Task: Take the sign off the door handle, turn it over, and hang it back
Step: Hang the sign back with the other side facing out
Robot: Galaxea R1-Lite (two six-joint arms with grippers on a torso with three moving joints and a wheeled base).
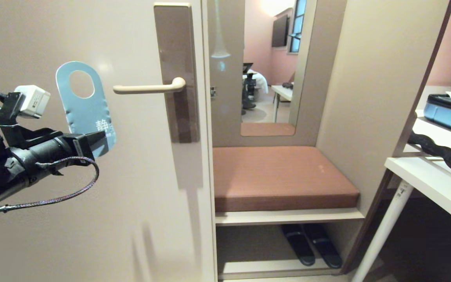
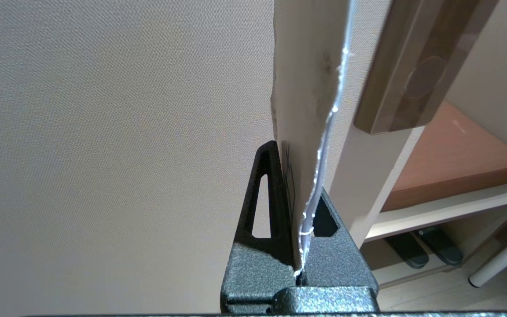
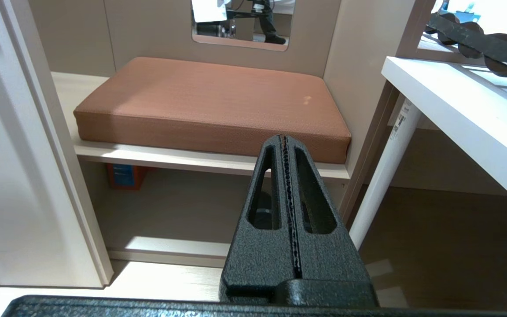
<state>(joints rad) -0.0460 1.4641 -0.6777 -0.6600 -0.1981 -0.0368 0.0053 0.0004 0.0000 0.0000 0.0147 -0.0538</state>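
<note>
left gripper (image 1: pixel 99 141) clamped on lower end of sign (image 1: pixel 85 102); blue-grey face out, upright, just left of door handle (image 1: pixel 149 88), apart | right gripper (image 3: pixel 285 145) closed, empty, parked

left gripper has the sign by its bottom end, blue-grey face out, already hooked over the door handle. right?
Not quite. The left gripper does grip the sign by its bottom end, blue-grey face out, but the sign is not on the door handle. The head view shows its oval hole empty, held off beyond the lever's free end. Hanging is still to do.
</note>
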